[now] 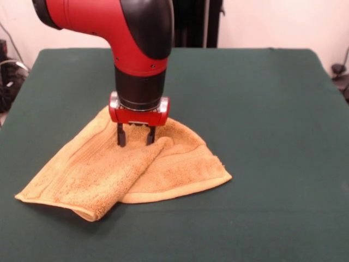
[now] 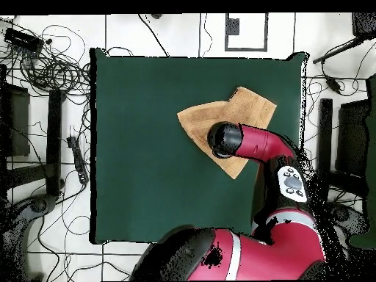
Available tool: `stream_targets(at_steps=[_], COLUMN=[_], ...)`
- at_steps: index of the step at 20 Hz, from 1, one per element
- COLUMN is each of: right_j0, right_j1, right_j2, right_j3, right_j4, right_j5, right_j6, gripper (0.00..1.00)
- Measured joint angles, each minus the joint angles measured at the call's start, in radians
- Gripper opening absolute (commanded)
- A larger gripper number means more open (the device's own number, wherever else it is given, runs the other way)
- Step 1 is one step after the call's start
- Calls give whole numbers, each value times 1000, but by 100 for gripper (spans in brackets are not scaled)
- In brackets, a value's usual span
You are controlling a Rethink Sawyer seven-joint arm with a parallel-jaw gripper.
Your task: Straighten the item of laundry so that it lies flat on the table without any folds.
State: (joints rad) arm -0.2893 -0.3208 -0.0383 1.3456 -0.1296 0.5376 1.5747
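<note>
Green cloth covers the table [image 1: 262, 109], plain and bare apart from one item.

Item: towel [image 1: 180, 164], yellow-orange terry, lying on the table toward the side away from my pedestal and off to one flank. Condition: not flat. One flap [image 1: 98, 174] is doubled over the rest, so a thick folded edge runs across the towel.

My claw [image 1: 136, 136]: poised upright over the towel, just behind that doubled flap, fingers [image 1: 121, 135] parted almost fully with the tips touching or pressing the pile. Nothing is pinched between them as far as I can see. I judge this placement suits seizing the top layer to peel it back.

Hidden: my wrist covers the towel's far edge in the front view; from overhead my arm masks the contact point and one corner.
</note>
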Motion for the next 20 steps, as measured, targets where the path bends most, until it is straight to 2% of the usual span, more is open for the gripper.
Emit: stream_targets(at_steps=[9, 12, 15, 20], right_j0=[7, 26, 36, 43], right_j1=[6, 23, 35, 71], right_j2=[-7, -25, -32, -36], right_j3=[-8, -43, -72, -164], right_j4=[0, 0, 0, 0], right_j5=[1, 17, 54, 192], right_j6=[0, 0, 0, 0], gripper=[100, 100, 100, 100])
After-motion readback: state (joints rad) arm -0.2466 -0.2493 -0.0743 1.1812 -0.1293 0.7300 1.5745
